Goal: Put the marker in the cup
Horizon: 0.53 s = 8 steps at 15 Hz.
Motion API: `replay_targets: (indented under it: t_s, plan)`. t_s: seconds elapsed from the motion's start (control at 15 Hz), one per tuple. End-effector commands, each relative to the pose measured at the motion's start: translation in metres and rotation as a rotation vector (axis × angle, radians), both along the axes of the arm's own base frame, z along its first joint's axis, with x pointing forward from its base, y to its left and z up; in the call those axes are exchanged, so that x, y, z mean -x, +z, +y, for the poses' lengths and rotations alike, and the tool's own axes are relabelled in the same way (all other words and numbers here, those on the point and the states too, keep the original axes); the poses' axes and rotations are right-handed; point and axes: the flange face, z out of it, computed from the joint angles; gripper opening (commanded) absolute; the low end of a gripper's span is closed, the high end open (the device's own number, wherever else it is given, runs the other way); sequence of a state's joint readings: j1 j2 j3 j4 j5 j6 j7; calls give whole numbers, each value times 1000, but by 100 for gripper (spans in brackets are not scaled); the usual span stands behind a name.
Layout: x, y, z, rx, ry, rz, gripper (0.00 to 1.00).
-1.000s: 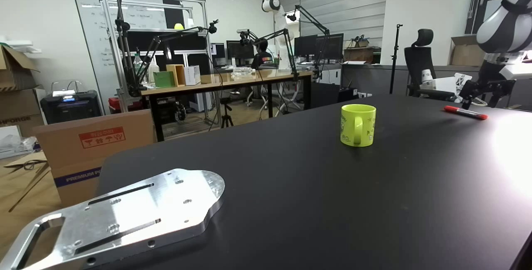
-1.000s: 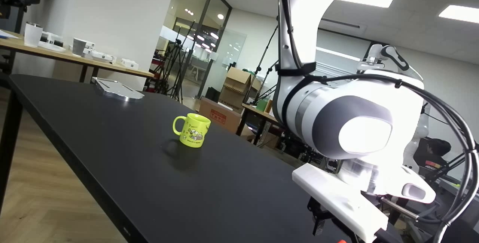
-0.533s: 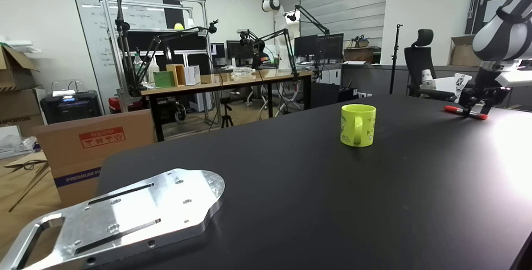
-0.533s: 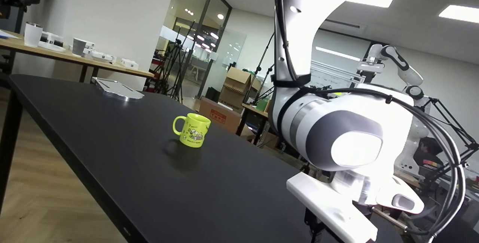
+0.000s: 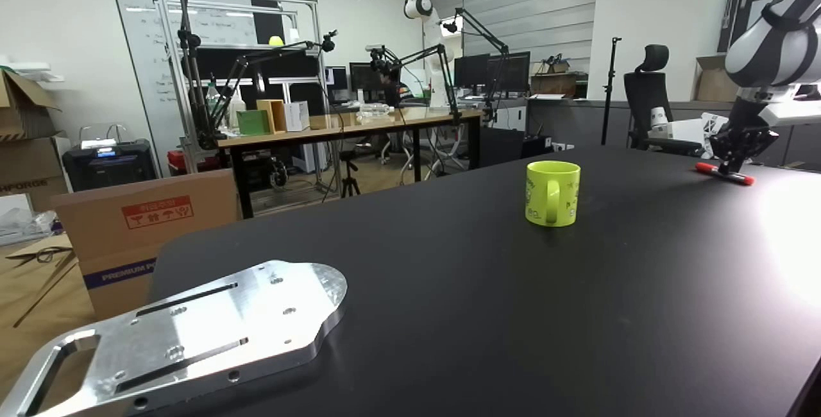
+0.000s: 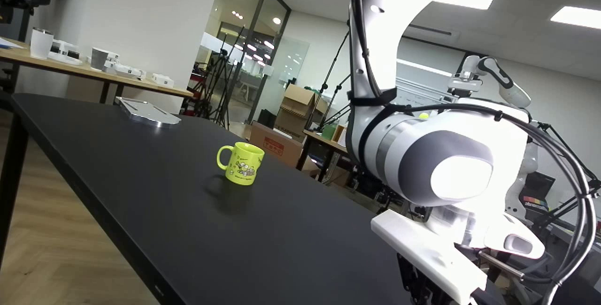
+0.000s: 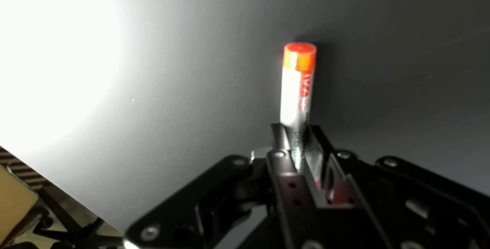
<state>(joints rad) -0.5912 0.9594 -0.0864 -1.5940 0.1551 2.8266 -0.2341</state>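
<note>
The marker [image 7: 295, 99], white-bodied with red ends, runs up and away from between the fingertips in the wrist view. My gripper [image 7: 295, 130] is shut across its body, one finger on each side. Part of the barrel is hidden by the jaws. In an exterior view the marker [image 5: 707, 167] lies low over the black table at the far right, the gripper [image 5: 728, 169] coming down on it from above; whether it touches the table I cannot tell. The yellow-green cup [image 5: 552, 194] stands upright, apart from the gripper. In an exterior view the cup [image 6: 242, 164] shows its handle and printed drawings.
A silver metal plate [image 5: 211, 327] lies on the black table [image 5: 513, 314], well away from the cup. The table's long edge [image 6: 94, 216] runs beside the cup in an exterior view. Under the wrist camera a corner of the table [image 7: 95, 187] drops to the floor.
The gripper has come down over the marker and its open jaws have shut on it. The marker has turned slightly, and the arm has risen a little over the last half second. The cup stays put.
</note>
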Motion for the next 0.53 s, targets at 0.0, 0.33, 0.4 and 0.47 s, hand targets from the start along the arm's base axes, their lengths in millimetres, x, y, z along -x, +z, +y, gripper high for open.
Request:
replay_targets:
  t_s: [0.0,0.33,0.4,0.47]
  plan:
    - [0,10,-10,-36,-80,84,5]
    - [-11,41,8,-160,-141,141,5]
    - [-15,47,14,-181,-148,149,5]
    - [-19,53,21,-196,-154,157,5]
